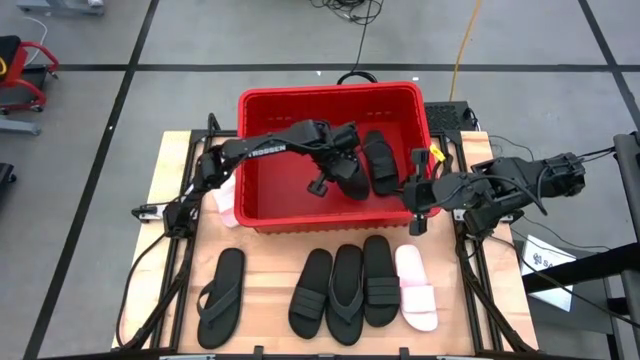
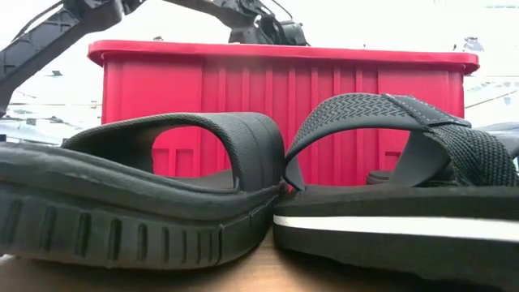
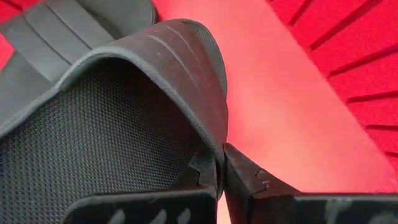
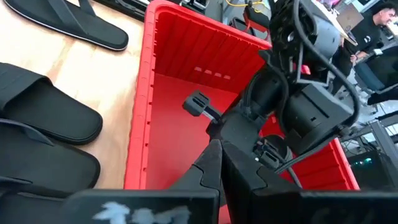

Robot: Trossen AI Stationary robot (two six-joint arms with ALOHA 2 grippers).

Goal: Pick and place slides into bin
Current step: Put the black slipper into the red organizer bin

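The red bin (image 1: pixel 262 214) stands at the table's far middle. My left gripper (image 1: pixel 334 178) reaches into it from the left and is shut on a black wide-strap slide (image 1: pixel 352 178). A second black slide (image 1: pixel 381 160) lies on the bin floor beside it. My right gripper (image 1: pixel 415 197) is shut and empty, above the bin, just inside its right wall near its front corner; in its own view (image 4: pixel 219 163) the fingertips meet. Several slides lie in a row on the near table: a thong (image 1: pixel 221 297), a black slide (image 1: pixel 311 292) (image 1: pixel 380 281), a thong (image 1: pixel 347 294), another black slide and a pale pink-white one (image 1: pixel 416 288). My left gripper pinches the edge of the black slide's wide strap (image 3: pixel 217 146) between its two fingers (image 3: pixel 244 177). The fingers come slanting down from the table's left. The slide is inside the bin, over its red floor (image 3: pixel 280 93); whether its sole rests there, I cannot tell.
Another pale slide (image 1: pixel 226 202) lies on the table left of the bin, under my left arm. In the low view two black slides (image 2: pixel 162 186) (image 2: pixel 405 186) stand close in front of the bin's near wall (image 2: pixel 284 89). A person (image 4: pixel 373 28) shows beyond the table.
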